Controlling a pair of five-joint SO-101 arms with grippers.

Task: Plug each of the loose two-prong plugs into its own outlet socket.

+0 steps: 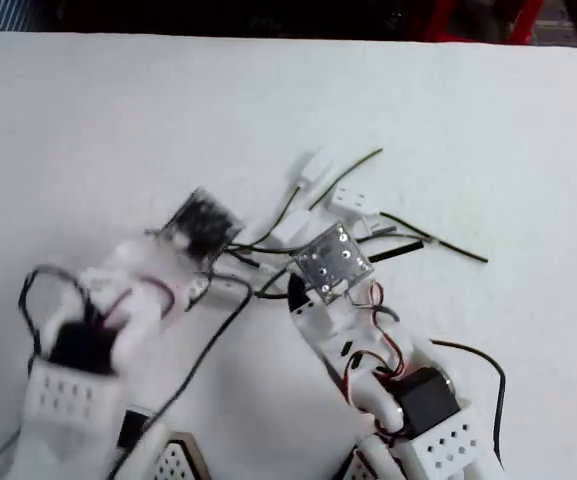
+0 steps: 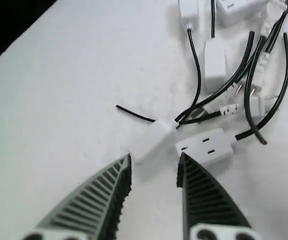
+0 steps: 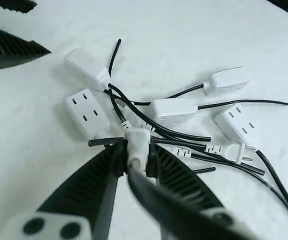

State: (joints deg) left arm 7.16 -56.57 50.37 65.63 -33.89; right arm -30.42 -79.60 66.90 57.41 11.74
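Hard to make out from above: left gripper (image 2: 154, 167). Seen close: jaws apart, low over table (image 1: 88, 120), just short of white socket block (image 2: 152, 139). Middle: cord tangle (image 1: 268, 240), hard to sort. Then right gripper (image 3: 136, 155), tipped down into tangle, jaws clamped on white plug (image 3: 138, 139), prongs hidden. Beside it, loose plug (image 3: 232, 150), near outlet socket (image 3: 239, 124).

I find my table (image 1: 488, 110) white and flat. At its centre lies one tangle: white outlet sockets (image 3: 87, 116), a two-prong plug (image 3: 232, 149), black cords (image 1: 446, 244), one trailing toward four o'clock.
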